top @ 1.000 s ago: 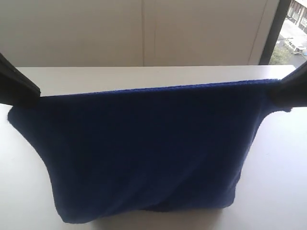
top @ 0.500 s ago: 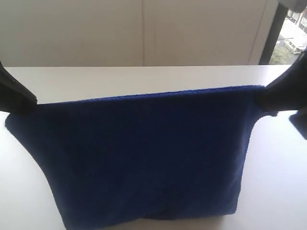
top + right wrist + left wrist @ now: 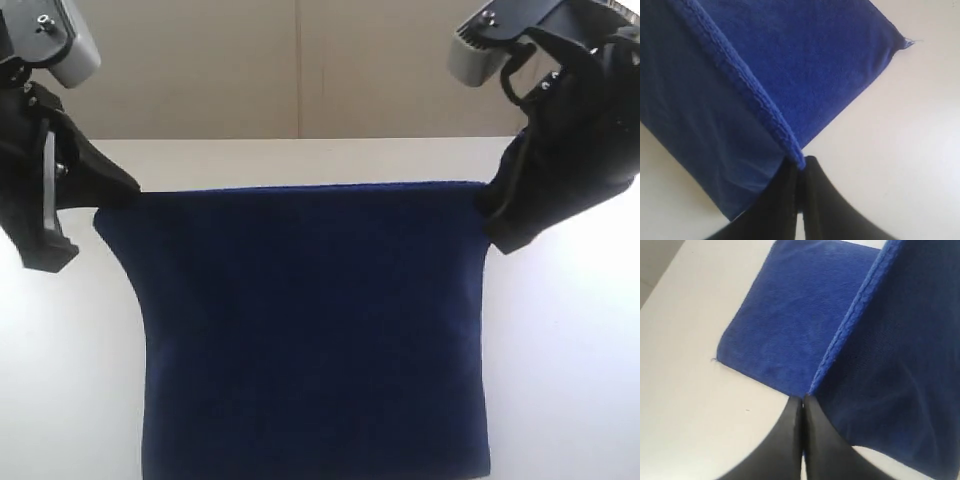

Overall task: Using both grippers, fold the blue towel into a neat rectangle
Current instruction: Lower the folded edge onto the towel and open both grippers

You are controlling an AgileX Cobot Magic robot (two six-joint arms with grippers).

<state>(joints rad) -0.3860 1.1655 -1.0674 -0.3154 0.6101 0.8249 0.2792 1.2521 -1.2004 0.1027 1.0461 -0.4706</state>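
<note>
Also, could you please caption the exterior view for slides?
Left gripper and right gripper, both shut, hold the blue towel taut by its upper corners.

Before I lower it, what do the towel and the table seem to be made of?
Towel: soft pile fabric, likely microfibre or terry, going by the fuzzy matte nap and the stitched hem along the edge. Table: hard, smooth white surface with a faint sheen, possibly laminate or painted board; the look leaves it open.

The left tool [image 3: 128, 188] and right tool [image 3: 490, 206] are matte black with slim, tapering fingers [image 3: 786, 432]; grey-silver blocks [image 3: 62, 42] bearing small screws top each.
</note>
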